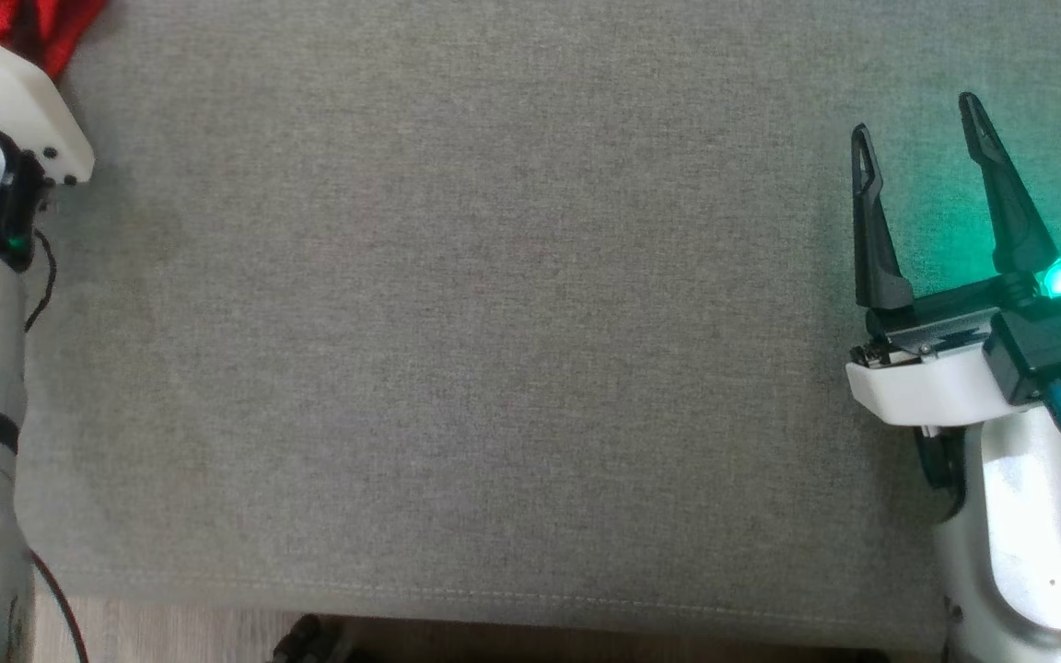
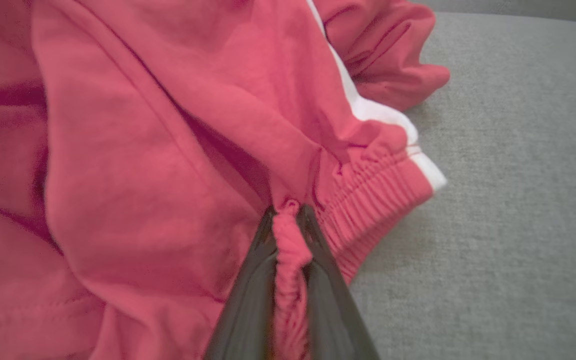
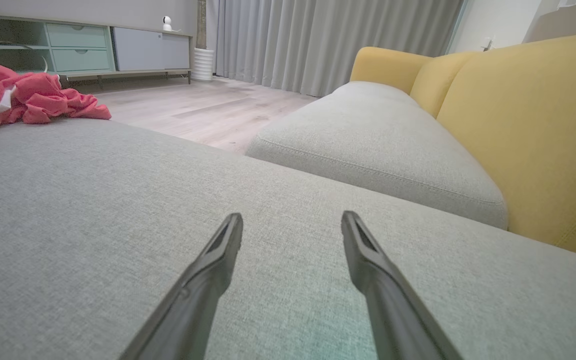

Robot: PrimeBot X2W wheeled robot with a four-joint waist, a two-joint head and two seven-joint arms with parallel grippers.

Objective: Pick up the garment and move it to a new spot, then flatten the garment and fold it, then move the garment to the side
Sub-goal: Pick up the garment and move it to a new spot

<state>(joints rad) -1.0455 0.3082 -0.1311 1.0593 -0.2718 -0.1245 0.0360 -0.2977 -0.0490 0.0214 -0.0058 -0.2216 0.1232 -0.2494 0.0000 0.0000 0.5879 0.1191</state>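
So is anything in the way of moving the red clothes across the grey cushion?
Nothing visible. The left fingers pinch the elastic edge of the red garment, and the grey cushion lies bare up to the open right fingers.

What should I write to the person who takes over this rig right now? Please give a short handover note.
Left gripper: jaws shut on an elastic hem fold of the red garment.
Right gripper: open, empty, above the grey cushion.
Garment: crumpled on the cushion, at the robot's far left.
Done: grasp made.
Left: lift and move it, flatten, fold, set aside.
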